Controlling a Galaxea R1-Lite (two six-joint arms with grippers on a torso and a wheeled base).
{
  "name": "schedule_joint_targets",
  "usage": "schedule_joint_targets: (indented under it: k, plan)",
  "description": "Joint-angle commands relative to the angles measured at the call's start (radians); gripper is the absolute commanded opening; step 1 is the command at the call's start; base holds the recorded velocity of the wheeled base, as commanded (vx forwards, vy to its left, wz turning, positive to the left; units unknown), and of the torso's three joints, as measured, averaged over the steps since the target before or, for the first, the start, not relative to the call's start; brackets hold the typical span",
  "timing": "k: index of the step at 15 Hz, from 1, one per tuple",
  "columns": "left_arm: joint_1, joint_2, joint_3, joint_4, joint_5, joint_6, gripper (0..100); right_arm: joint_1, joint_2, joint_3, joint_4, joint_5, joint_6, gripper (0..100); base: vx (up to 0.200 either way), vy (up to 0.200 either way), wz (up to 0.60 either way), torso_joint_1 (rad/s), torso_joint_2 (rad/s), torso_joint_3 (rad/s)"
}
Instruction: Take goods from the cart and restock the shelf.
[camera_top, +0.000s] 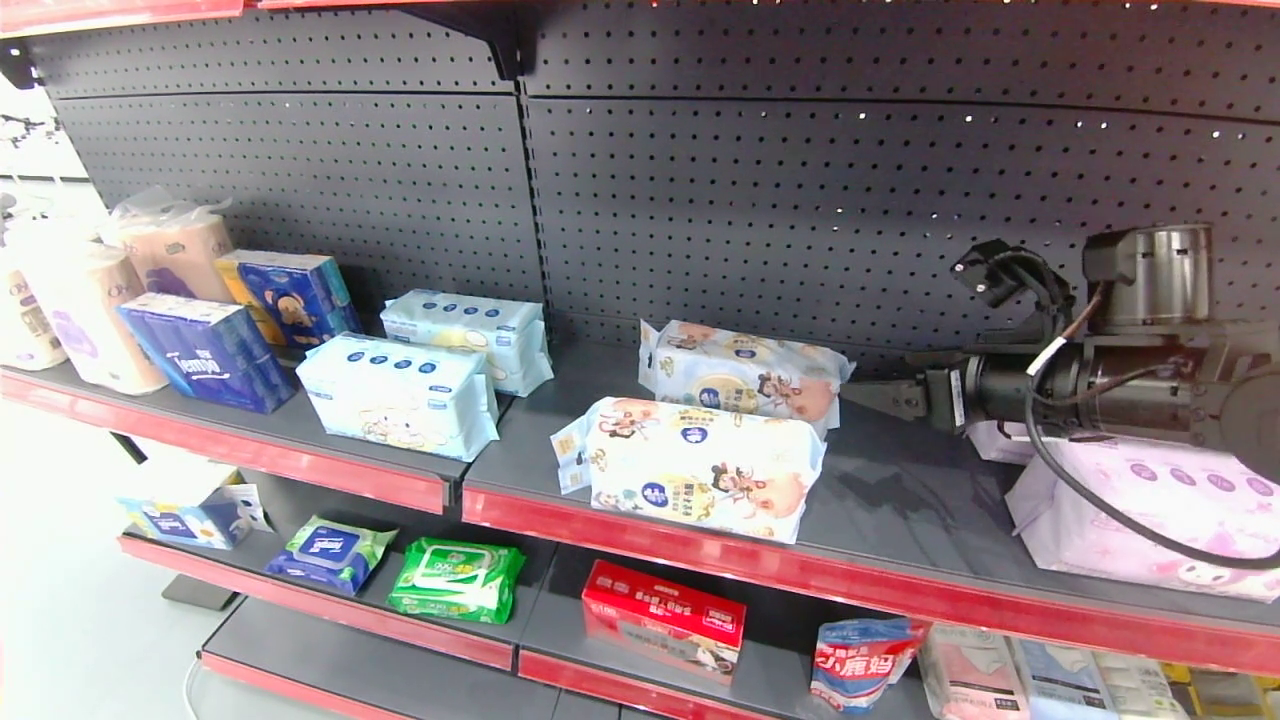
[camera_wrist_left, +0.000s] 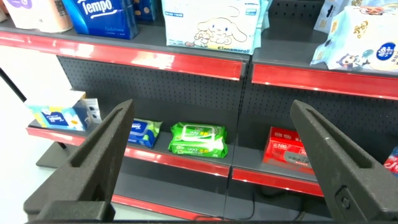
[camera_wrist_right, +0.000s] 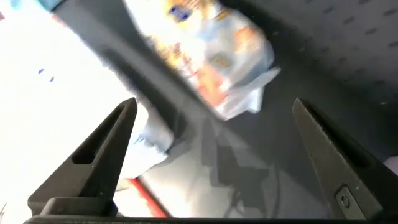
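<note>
- the right gripper (camera_top: 862, 395) hangs just above the grey shelf deck (camera_top: 900, 490), with its two fingers (camera_wrist_right: 93, 168) spread apart and nothing between them.
- a cartoon-print wipes pack (camera_top: 745, 372) lies flat at the back of the deck, just beyond those fingertips. the tips are close to its near end, but i cannot tell whether they touch it.
- a second cartoon-print pack (camera_top: 700, 465) lies at the deck's red front lip, forward of the right fingers and apart from the first pack.
- a pink wipes pack (camera_top: 1150, 510) lies on the same deck behind the fingertips, under the right arm's wrist.
- the left gripper (camera_wrist_left: 211, 104) is held out in front of the shelving, and its fingers (camera_wrist_left: 93, 162) are wide apart and empty.
- a green wipes pack (camera_wrist_left: 198, 138) lies on a lower deck, far beyond the gap between the left fingers.
- a blue pack (camera_wrist_left: 144, 132) lies just beside the green one, towards one finger, and a red box (camera_wrist_left: 286, 149) sits towards the other finger.
- white tissue packs (camera_top: 400, 395) and a blue tissue pack (camera_top: 205, 350) stand on the upper deck. they are past the cartoon packs and well away from the right fingertips.
</note>
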Motion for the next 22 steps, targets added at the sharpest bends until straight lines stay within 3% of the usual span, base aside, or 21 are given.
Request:
schedule_joint_targets:
  k: [1, 8, 15, 22]
  plan:
    - [0.0, 0.0, 0.0, -0.001, 0.0, 0.0, 100, 0.016, -0.031, 0.048, -0.024, -0.001, -0.001, 100, 0.0, 0.0, 0.0, 0.0, 0.0, 0.0]
    - [0.0, 0.0, 0.0, 0.001, 0.0, 0.0, 100, 0.082, -0.057, 0.238, -0.257, -0.002, 0.002, 100, 0.0, 0.0, 0.0, 0.0, 0.0, 0.0]
    - [0.0, 0.0, 0.0, -0.001, 0.0, 0.0, 100, 0.128, -0.055, 0.319, -0.265, -0.004, -0.001, 100, 0.0, 0.0, 0.0, 0.0, 0.0, 0.0]
    - [0.0, 0.0, 0.0, -0.001, 0.0, 0.0, 100, 0.171, 0.025, 0.313, -0.307, -0.008, -0.009, 100, 0.0, 0.0, 0.0, 0.0, 0.0, 0.0]
